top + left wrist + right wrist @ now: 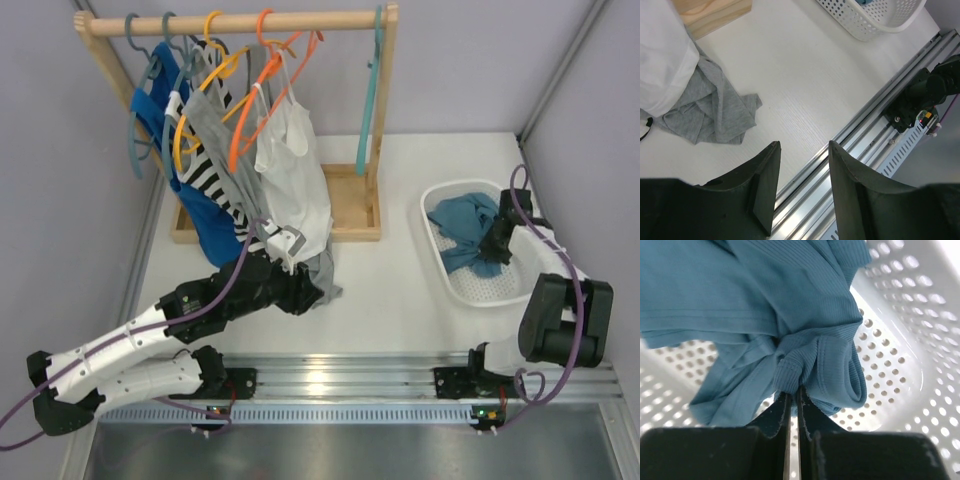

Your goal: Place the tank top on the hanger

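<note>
The dusty teal-blue tank top [468, 228] lies bunched in the white perforated basket [446, 194] at the right. My right gripper [497, 243] is down in the basket, shut on a ribbed fold of the tank top [805, 360]; its jaws are nearly together with fabric pinched at the tips [792, 392]. The light teal hanger [372, 88] hangs alone at the right end of the wooden rail. My left gripper [312, 296] is open and empty, well above the table near the front rail [802, 150], beside a grey garment.
A wooden rack [240, 22] at the back left holds orange and grey-blue hangers with royal-blue, striped, grey and white tops [295, 180]. A grey garment [710, 112] trails on the table by the rack base [715, 12]. Aluminium rails [330, 385] run along the near edge.
</note>
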Available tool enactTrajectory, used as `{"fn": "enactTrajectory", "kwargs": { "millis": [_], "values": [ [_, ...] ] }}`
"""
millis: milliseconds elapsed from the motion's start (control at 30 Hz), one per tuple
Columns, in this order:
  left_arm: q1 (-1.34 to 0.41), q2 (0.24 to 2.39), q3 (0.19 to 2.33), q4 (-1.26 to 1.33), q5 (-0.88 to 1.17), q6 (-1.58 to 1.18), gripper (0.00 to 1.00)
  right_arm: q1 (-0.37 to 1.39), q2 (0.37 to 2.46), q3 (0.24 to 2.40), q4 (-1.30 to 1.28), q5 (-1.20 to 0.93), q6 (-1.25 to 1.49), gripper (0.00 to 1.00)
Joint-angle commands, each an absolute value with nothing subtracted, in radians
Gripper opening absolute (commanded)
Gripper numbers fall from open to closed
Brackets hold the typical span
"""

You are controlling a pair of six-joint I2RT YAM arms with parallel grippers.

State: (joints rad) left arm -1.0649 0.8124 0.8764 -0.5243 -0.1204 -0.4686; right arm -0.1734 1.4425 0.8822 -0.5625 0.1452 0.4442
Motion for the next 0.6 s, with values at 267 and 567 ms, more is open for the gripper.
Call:
{"fn": "enactTrajectory", "kwargs": {
  "millis": [267, 567],
  "values": [
    [-1.068, 0.828, 0.908, -0.495, -0.138, -0.454, 0.49, -0.149, 1.155, 1.432, -0.825, -0.04, 0.416, 0.0],
    [-1.068, 0.839, 0.917, -0.483, -0.14, -0.457, 0.49, -0.051, 1.16, 1.876, -0.848, -0.179, 0.443, 0.0]
  ]
}}
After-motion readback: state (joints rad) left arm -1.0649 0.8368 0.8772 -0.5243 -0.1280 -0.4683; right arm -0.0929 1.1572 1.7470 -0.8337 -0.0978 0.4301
